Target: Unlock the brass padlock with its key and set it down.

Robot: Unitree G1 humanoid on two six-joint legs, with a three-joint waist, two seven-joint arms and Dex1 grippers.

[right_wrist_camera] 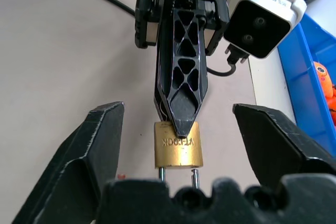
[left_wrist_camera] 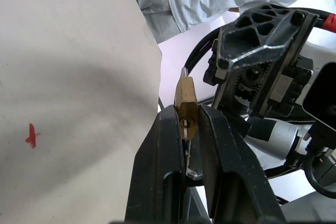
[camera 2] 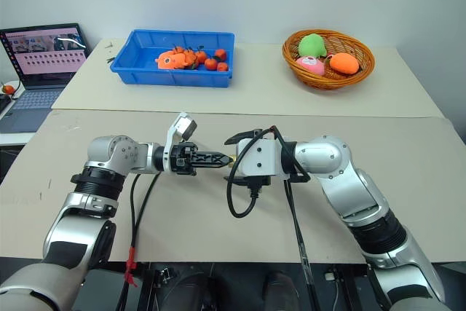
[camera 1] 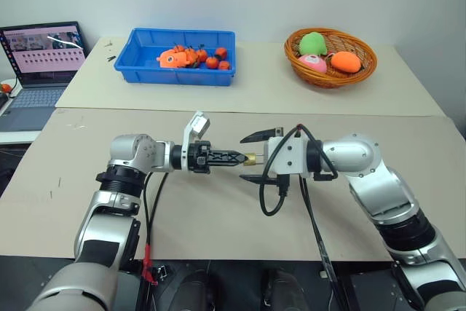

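My left gripper [camera 1: 240, 157] is shut on the brass padlock [camera 1: 250, 158] and holds it level above the table, between the two arms. The padlock [right_wrist_camera: 178, 144] points its silver shackle legs toward the base of my right gripper. My right gripper [camera 1: 256, 158] is open, one finger [right_wrist_camera: 97, 145] on each side of the padlock, and neither touches it. In the left wrist view the keyhole end of the padlock [left_wrist_camera: 186, 98] sits between the left fingertips. From the keyhole, a thin silvery strip [left_wrist_camera: 190, 156] that looks like the key runs back between those fingers.
At the back stand a blue tray [camera 1: 145, 63] with orange toys, a wicker basket [camera 1: 364, 71] with plush fruit, and a laptop [camera 1: 44, 56] at the far left. Black cables [camera 1: 273, 194] loop down under my right wrist. Bare beige tabletop [camera 1: 218, 216] lies below the grippers.
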